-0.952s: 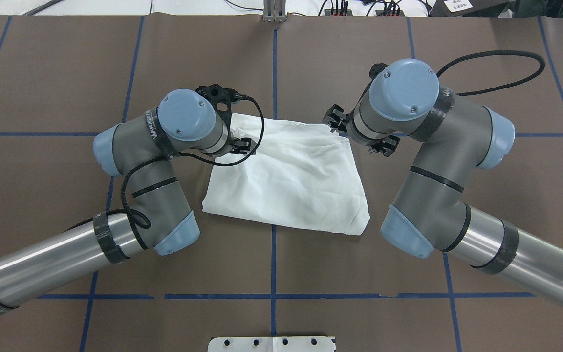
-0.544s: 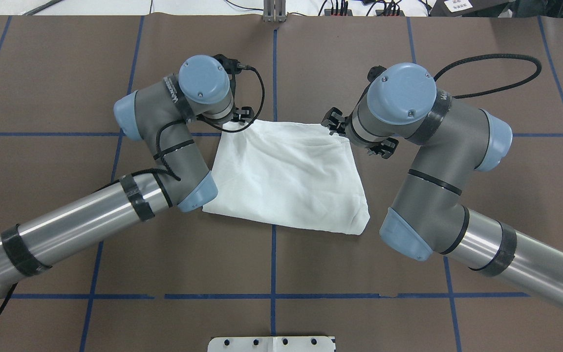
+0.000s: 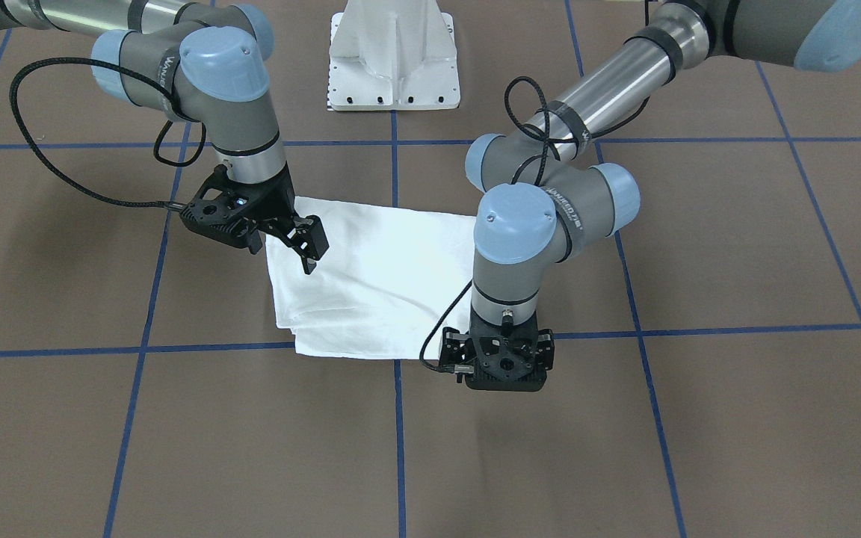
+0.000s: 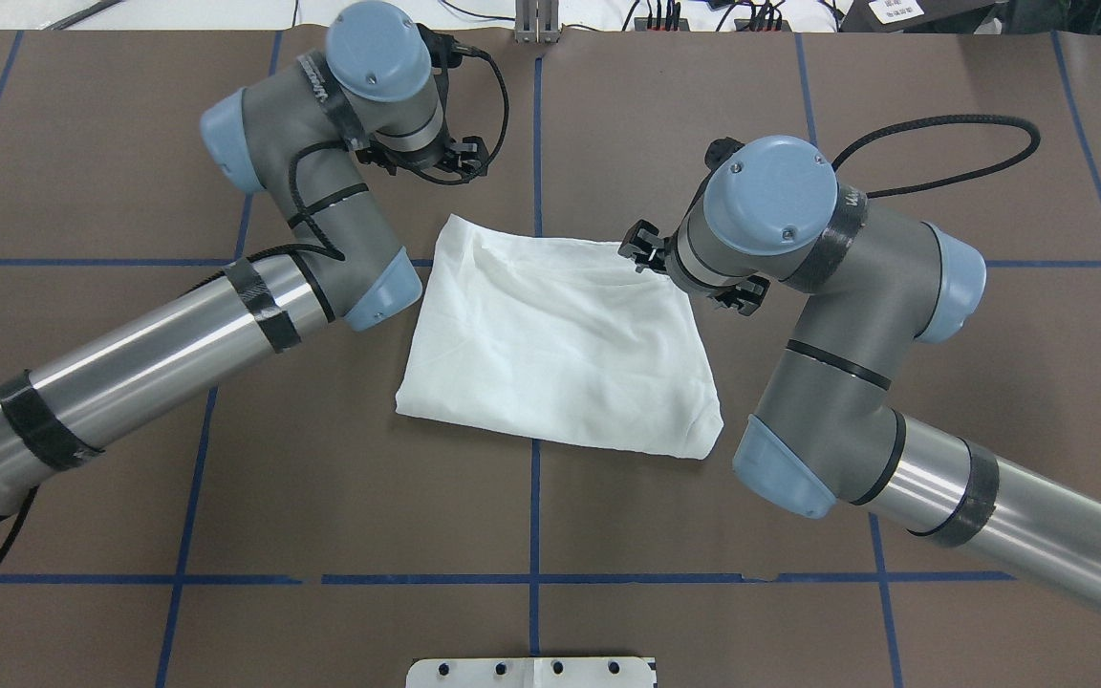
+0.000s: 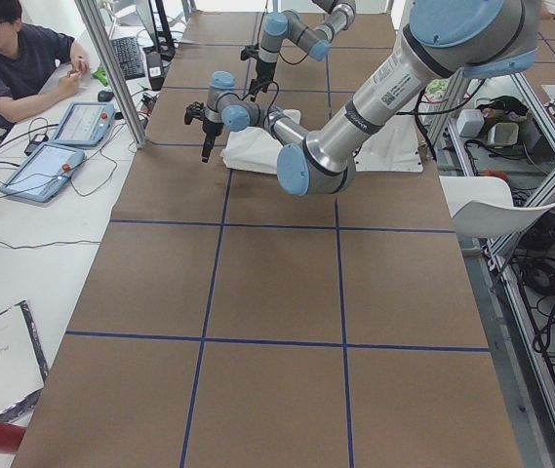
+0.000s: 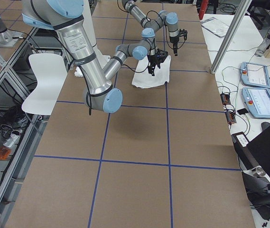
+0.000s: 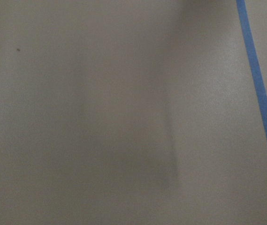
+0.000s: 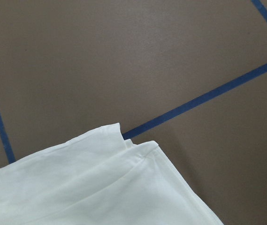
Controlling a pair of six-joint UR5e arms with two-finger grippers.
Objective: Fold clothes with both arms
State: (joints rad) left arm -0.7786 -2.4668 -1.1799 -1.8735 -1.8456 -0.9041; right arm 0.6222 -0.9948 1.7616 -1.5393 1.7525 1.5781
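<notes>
T-shirt (image 4: 555, 344): folded; its corner may snag on a finger and unfold
Right tool (image 3: 282, 250): jaws apart, over that corner
Left tool (image 3: 505, 364): jaws apart, off the shirt, over bare table

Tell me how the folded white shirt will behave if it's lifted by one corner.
The shirt looks thin and wrinkled, so it would likely droop limply, not hold shape. Its stacked layers lie loose at the corner, so the fold would probably fall open. Pushed across the table, it may bunch rather than slide whole.

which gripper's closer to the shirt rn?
Right. The right gripper hangs over the edge of the shirt; the left gripper is off the cloth, over bare table beyond its far left corner.
</notes>
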